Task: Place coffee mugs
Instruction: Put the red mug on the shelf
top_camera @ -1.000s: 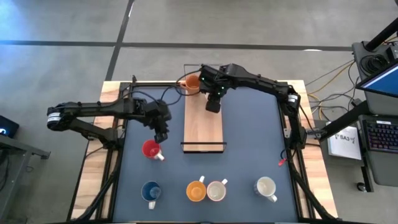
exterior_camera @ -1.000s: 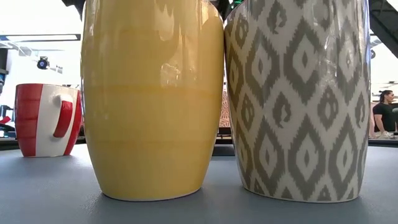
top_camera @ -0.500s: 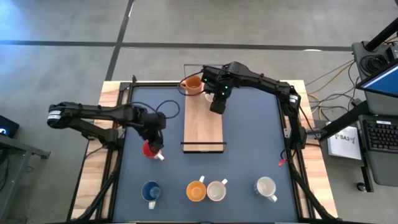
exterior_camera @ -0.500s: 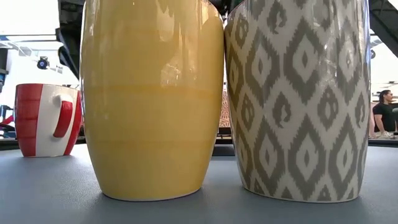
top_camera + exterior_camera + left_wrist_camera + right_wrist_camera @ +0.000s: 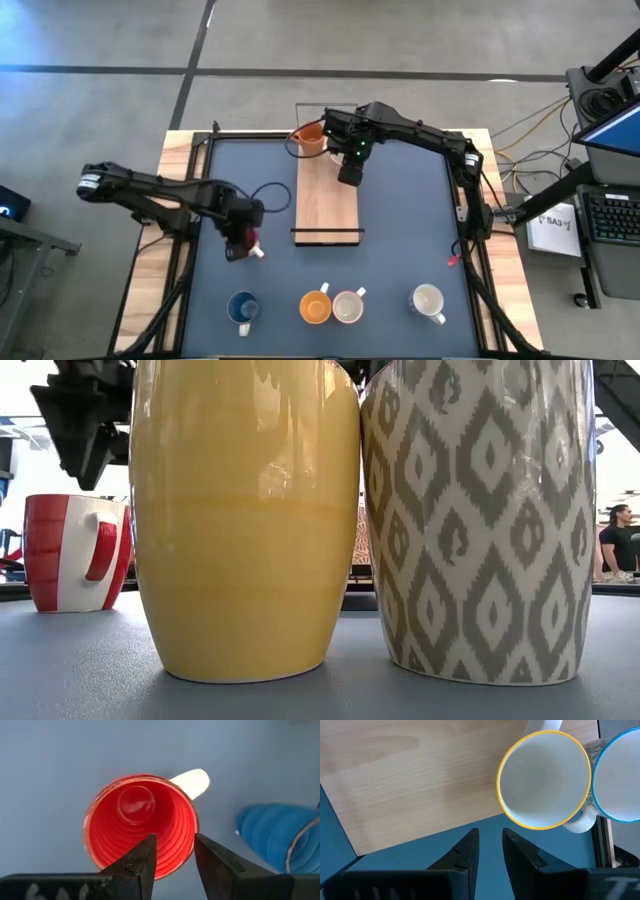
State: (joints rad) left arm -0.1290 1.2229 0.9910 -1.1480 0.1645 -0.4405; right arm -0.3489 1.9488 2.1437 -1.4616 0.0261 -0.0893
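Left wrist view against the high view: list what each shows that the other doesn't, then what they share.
Only the left wrist view: the inside of the red mug, with the left gripper open, one fingertip above the mug's mouth and the other outside its rim.

Only the high view: the wooden board, the orange mug at its far end beside the right gripper, and the near row's orange mug and two cream mugs.

Both: the red mug, its white handle, and the blue mug.

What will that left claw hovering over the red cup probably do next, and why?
Probably drop a little and close on the red mug's rim. The left gripper hangs open right above it, one finger over the inside, the other outside the wall, not yet gripping.
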